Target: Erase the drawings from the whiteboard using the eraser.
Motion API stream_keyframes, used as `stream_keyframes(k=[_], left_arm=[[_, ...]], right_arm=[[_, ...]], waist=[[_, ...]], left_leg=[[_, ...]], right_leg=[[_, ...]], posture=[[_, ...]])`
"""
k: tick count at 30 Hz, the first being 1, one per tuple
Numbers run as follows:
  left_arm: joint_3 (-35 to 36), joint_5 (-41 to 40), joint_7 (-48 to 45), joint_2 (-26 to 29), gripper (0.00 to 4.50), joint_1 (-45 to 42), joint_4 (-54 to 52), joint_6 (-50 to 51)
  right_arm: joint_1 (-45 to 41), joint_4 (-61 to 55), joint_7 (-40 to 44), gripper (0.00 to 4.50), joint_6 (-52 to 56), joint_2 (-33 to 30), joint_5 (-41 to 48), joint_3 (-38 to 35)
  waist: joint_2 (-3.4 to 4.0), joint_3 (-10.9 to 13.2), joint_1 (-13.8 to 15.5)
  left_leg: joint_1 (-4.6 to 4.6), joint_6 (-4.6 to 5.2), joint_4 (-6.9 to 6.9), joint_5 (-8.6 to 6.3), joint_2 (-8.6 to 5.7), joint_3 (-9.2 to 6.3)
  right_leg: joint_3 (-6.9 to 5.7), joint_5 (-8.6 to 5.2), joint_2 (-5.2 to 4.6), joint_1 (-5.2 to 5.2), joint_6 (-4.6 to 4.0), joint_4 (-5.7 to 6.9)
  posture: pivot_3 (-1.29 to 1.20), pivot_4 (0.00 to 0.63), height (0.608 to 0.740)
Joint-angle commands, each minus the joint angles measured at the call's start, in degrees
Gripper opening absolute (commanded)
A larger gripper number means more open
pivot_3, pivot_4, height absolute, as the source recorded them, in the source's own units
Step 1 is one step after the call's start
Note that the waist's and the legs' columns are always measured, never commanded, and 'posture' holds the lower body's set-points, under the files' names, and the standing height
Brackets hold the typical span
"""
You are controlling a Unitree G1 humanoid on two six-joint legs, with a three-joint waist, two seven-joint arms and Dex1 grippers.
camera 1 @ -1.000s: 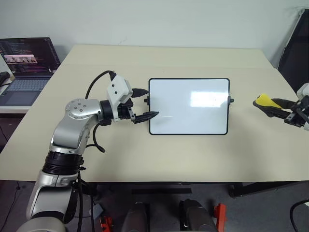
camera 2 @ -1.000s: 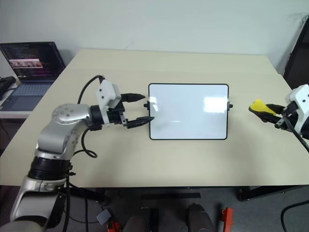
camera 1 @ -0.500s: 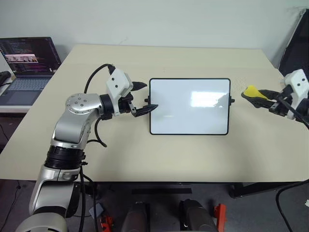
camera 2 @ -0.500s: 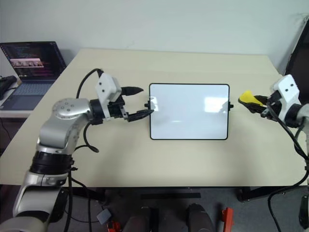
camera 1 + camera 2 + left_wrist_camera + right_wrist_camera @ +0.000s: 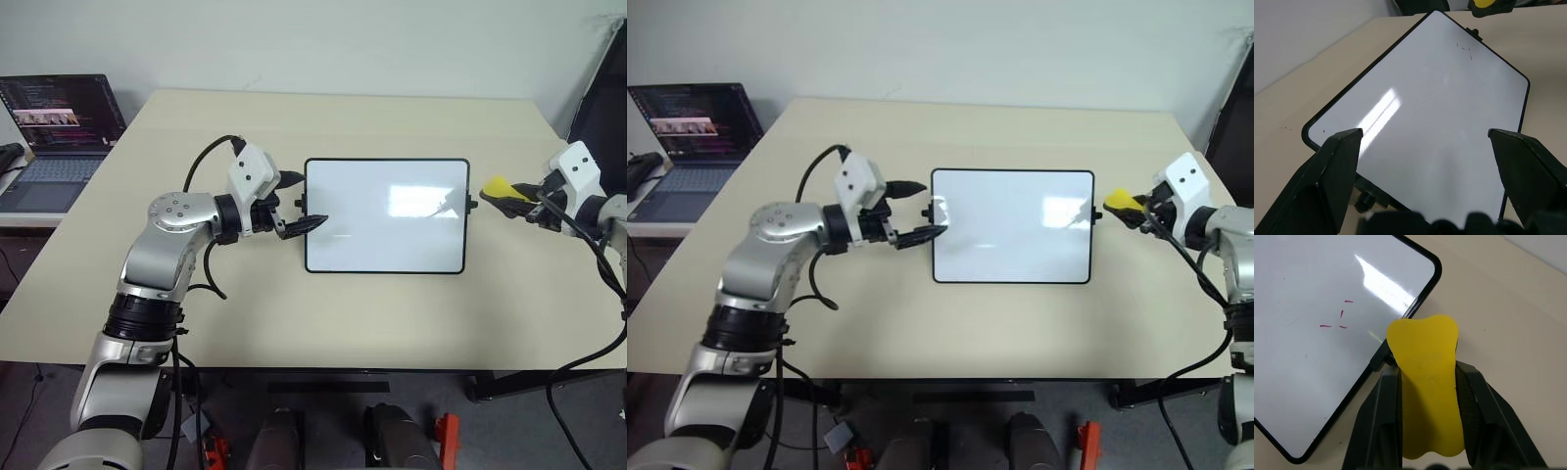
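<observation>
The whiteboard [image 5: 372, 240] lies flat in the middle of the beige table. The drawings [image 5: 1336, 316] are a few tiny red strokes near its right end, and they look dark and faint [image 5: 1465, 50] in the left wrist view. My left gripper [image 5: 302, 201] is open and straddles the board's left short edge by the knob. To the right of the board, my right gripper [image 5: 516, 195] is shut on the yellow eraser [image 5: 497, 186]. The eraser [image 5: 1426, 377] hovers just beyond the board's right edge, close to the red strokes.
An open laptop [image 5: 54, 132] sits on a lower surface off the table's [image 5: 343, 313] left side. A dark panel [image 5: 600, 103] stands past the far right corner. Bare tabletop surrounds the board in front and behind.
My right gripper has carried the eraser leftward and away from me, from the table's right side to just beside the board's right edge. The left gripper has hardly moved.
</observation>
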Motion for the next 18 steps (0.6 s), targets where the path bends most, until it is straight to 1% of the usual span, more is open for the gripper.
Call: stream_keyframes(k=[1,5,9,18], left_arm=[[0.08,0.15,0.36,-0.41,4.5,-0.93,-1.39,-0.43],[-0.13,0.36,0.07,-0.73,4.5,-1.09,-0.83,-0.8],[-0.36,0.6,-0.22,-1.03,4.5,-1.28,-0.23,-1.11],[-0.25,0.5,-0.35,-0.98,4.5,-0.62,-0.97,-0.96]], right_arm=[[-1.82,-2.37,0.08,1.12,-1.64,1.15,0.55,-0.56],[-2.49,-4.06,-1.22,1.12,-1.33,4.45,0.37,0.22],[-4.29,-2.97,-3.22,1.12,-1.27,7.74,-0.9,1.78],[-7.07,1.75,-4.54,1.12,-3.31,10.08,-3.2,3.33]], waist=[[0.0,0.0,-0.04],[0.0,0.0,-0.16],[0.01,0.01,-0.14],[0.01,0.01,-0.04]], left_leg=[[0.01,0.0,0.01,0.0,0.0,0.0],[0.03,0.0,0.08,0.0,0.0,0.0],[0.03,0.0,0.24,0.0,-0.02,-0.02],[0.01,0.0,0.54,0.0,-0.03,-0.05]], right_leg=[[0.0,0.0,0.0,0.0,0.0,0.01],[0.01,0.0,0.01,0.0,0.0,0.15],[0.01,-0.01,0.0,-0.02,-0.01,0.39],[0.0,-0.01,0.0,-0.01,-0.01,0.58]], posture=[[0.0,0.15,0.74],[0.0,0.15,0.74],[0.0,0.15,0.74],[0.0,0.15,0.74]])
